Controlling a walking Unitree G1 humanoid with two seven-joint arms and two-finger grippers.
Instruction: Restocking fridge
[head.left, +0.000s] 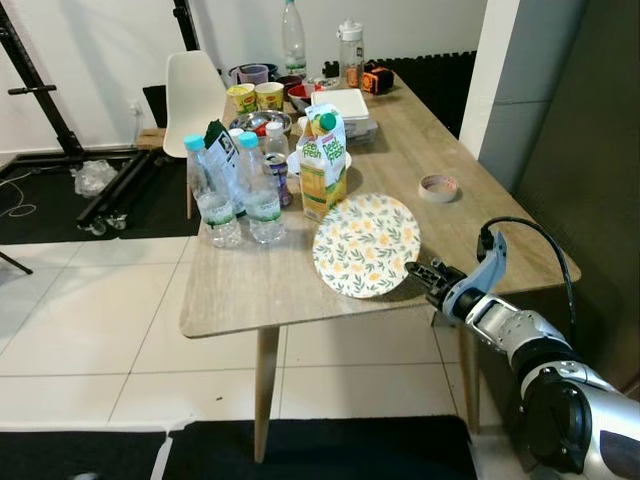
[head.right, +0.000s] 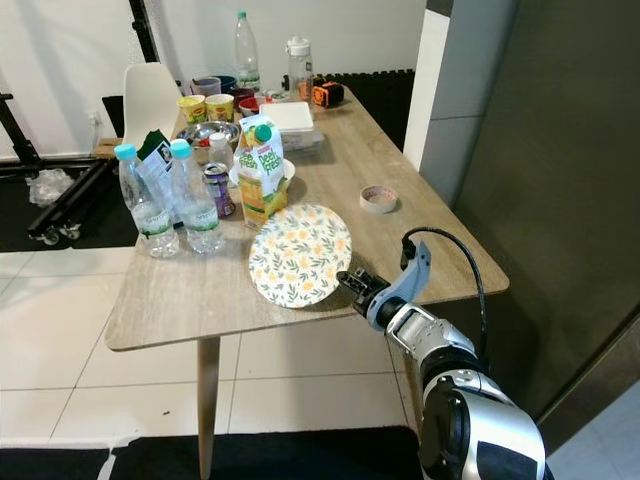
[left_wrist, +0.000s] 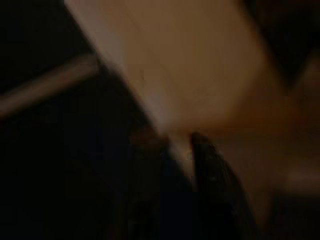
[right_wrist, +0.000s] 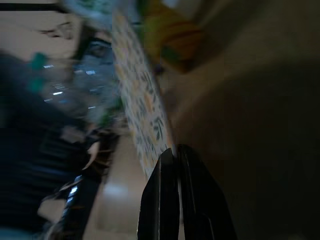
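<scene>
A round plate with a yellow flower print (head.left: 365, 243) is held up, tilted, over the front of the wooden table (head.left: 250, 290). Behind it stand a yellow-green juice carton (head.left: 322, 165), two water bottles with blue caps (head.left: 215, 195), and a small drink can (head.left: 280, 178). My right gripper (head.left: 422, 271) reaches in low from the right, its tips at the plate's right rim. In the right wrist view the fingers (right_wrist: 165, 190) are closed on the plate's edge (right_wrist: 145, 115). The left wrist view is dark and blurred, showing a pale slanted surface (left_wrist: 190, 65).
A roll of tape (head.left: 437, 187) lies on the table's right side. Cups, bowls, a white box and tall bottles crowd the far end. A white chair (head.left: 193, 90) stands beyond the table's left. A tall dark grey panel (head.right: 560, 180) rises close on the right.
</scene>
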